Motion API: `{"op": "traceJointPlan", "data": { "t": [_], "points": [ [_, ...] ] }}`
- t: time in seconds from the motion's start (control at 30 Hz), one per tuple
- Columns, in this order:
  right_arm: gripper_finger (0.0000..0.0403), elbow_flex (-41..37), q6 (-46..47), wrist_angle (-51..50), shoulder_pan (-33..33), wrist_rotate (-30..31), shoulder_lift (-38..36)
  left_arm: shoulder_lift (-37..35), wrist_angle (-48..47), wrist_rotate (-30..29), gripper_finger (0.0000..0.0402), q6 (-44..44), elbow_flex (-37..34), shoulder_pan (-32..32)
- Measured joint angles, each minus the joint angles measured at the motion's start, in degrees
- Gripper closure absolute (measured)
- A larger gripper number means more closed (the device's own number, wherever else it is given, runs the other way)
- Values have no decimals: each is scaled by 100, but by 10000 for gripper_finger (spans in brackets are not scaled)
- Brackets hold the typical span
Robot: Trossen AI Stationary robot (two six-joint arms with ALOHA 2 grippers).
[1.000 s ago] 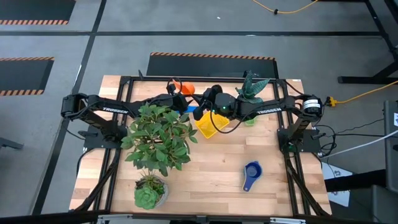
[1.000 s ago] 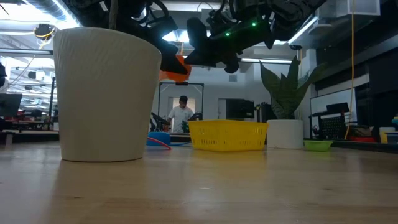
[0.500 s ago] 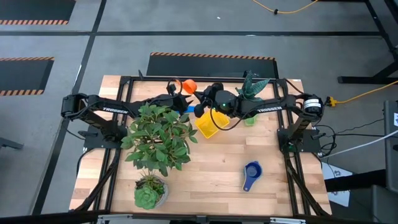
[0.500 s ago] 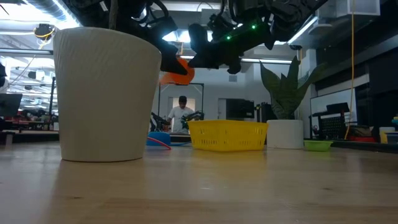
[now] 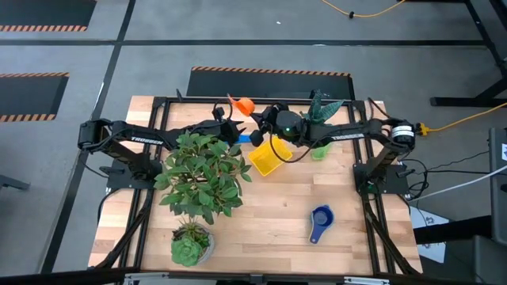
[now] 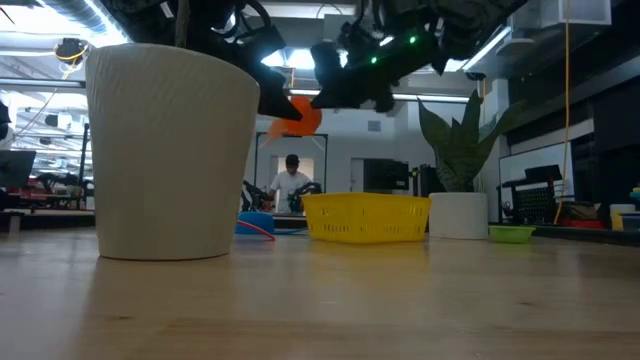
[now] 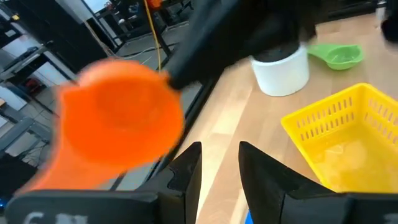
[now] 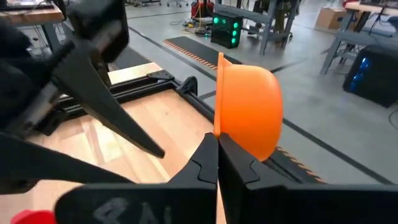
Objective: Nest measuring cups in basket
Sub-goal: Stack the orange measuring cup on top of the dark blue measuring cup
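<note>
The orange measuring cup [image 5: 242, 104] hangs in the air over the table's far part, between the two arms. My right gripper [image 8: 217, 146] is shut on it. My left gripper [image 7: 219, 168] is open just beside the cup, which is not between its fingers. The yellow basket [image 5: 264, 159] stands on the table below and nearer. The green cup [image 5: 319, 152] lies to the basket's right. A light blue cup [image 5: 242, 140] lies to its left. The dark blue cup [image 5: 321, 218] lies toward the near right. I cannot make out the yellow cup. My right gripper pinches the orange cup at its rim [image 8: 217, 127], on the side away from the handle [image 8: 218, 59]. The fingers [image 8: 239, 171] come level from the table's right, one on the open side and one against the bowl's outer wall. The cup is lifted clear, standing on edge.
A big leafy plant [image 5: 202, 170] in a white pot [image 6: 170, 150] fills the table's left middle. A small succulent pot [image 5: 190, 245] stands near the front edge. A spiky plant in a white pot [image 5: 321, 111] stands at the far right. A person [image 6: 292, 185] is in the room behind.
My right gripper has moved a little toward the far edge, carrying the orange cup with it. The cup now sits a little farther from my left gripper, which has stayed about where it was.
</note>
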Motion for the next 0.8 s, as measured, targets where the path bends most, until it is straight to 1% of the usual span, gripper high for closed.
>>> {"op": "traceJointPlan", "data": {
  "t": [0.1, 0.23, 0.37, 0.47, 0.53, 0.63, 0.8],
  "points": [
    [403, 1, -122, -356, -22, -8, -347, 0, -7, 206, 303, -3, -3, -11],
    [403, 1, -134, -1178, -72, -6, -976, 2, -4, 440, 303, -8, -3, -26],
    [403, 2, -87, -2169, -72, -12, -1673, 2, -7, 441, 303, -4, -3, -56],
    [403, 2, 113, -2982, -68, -176, -2228, 2, -7, 444, 303, -3, -3, -57],
    [403, 2, 365, -3534, -70, -448, -2576, 2, -7, 450, 303, -2, -3, -57],
    [403, 2, 793, -4258, -71, -1017, -3071, 2, -6, 464, 303, -1, -3, -57],
    [403, 2, 1716, -5408, -68, -2368, -3735, 2, -7, 463, 303, -1, -3, -57]
  ]
}}
